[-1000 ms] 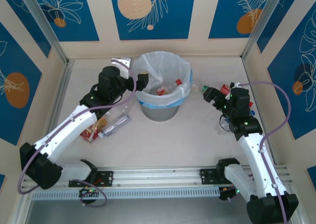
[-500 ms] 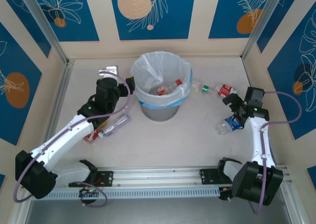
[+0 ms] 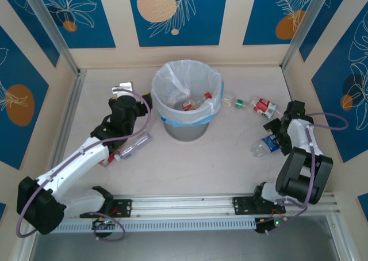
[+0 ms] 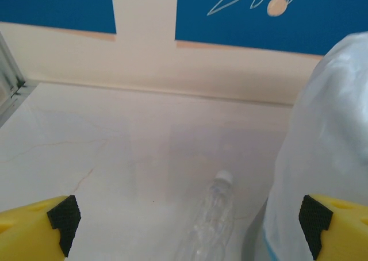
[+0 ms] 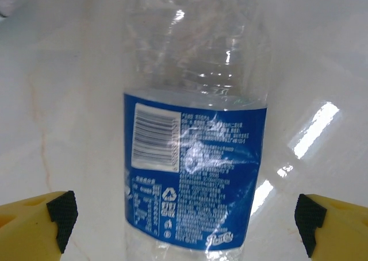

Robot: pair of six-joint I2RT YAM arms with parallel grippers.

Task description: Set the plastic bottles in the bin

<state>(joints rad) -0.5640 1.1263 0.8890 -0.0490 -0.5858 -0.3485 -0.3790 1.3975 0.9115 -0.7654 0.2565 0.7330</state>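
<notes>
The grey bin (image 3: 185, 130) with its white bag (image 4: 330, 152) stands at mid-table, with two bottles inside (image 3: 188, 104). My left gripper (image 3: 123, 94) (image 4: 188, 238) hangs open just left of the bin. A clear white-capped bottle (image 4: 216, 212) lies on the table ahead of it, untouched. My right gripper (image 3: 275, 133) (image 5: 187, 232) is open right over a clear blue-labelled bottle (image 5: 195, 175) (image 3: 266, 145), which lies between the fingers without being gripped. Right of the bin lie a green-capped bottle (image 3: 232, 102) and a red-labelled one (image 3: 264, 106).
Under my left forearm lie a clear bottle (image 3: 133, 146) and a red-labelled one (image 3: 105, 156). Walls close the table at the back and on both sides. A metal rail (image 3: 184, 206) runs along the near edge.
The left gripper pulled back from the bin's rim toward the left and nearer. The right arm swung right and folded, bringing its gripper from the red-labelled bottle to the blue-labelled one. Both stayed open.
</notes>
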